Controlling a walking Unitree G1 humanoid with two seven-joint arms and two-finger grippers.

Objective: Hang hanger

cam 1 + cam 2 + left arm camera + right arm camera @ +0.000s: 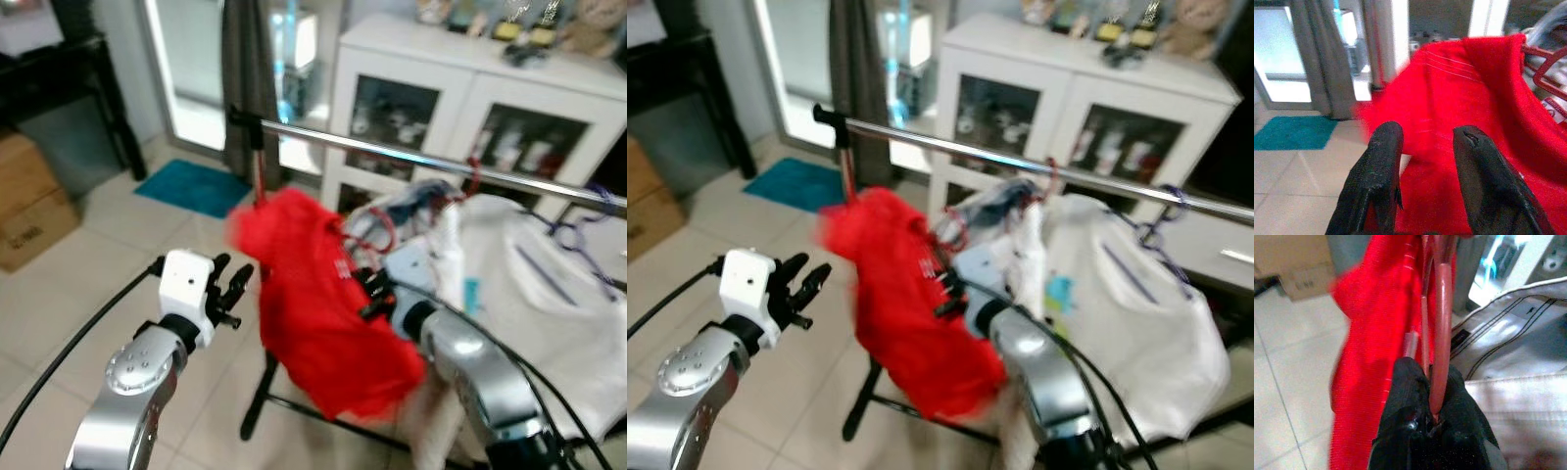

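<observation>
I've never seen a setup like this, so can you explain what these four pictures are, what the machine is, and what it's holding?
It is a walking humanoid robot with two silver arms. Two pictures come from its head cameras, two from cameras on its wrists. Its right gripper is shut on a red hanger that carries a red shirt, beside a metal clothes rail. A white shirt already hangs on the rail. The left gripper is open, held near the red shirt. Behind stands a white cabinet, with a teal mat on the tiled floor.

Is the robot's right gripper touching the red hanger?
Touching. In the right wrist view the right gripper has its black fingers shut on the red hanger, which carries the red shirt.
</observation>
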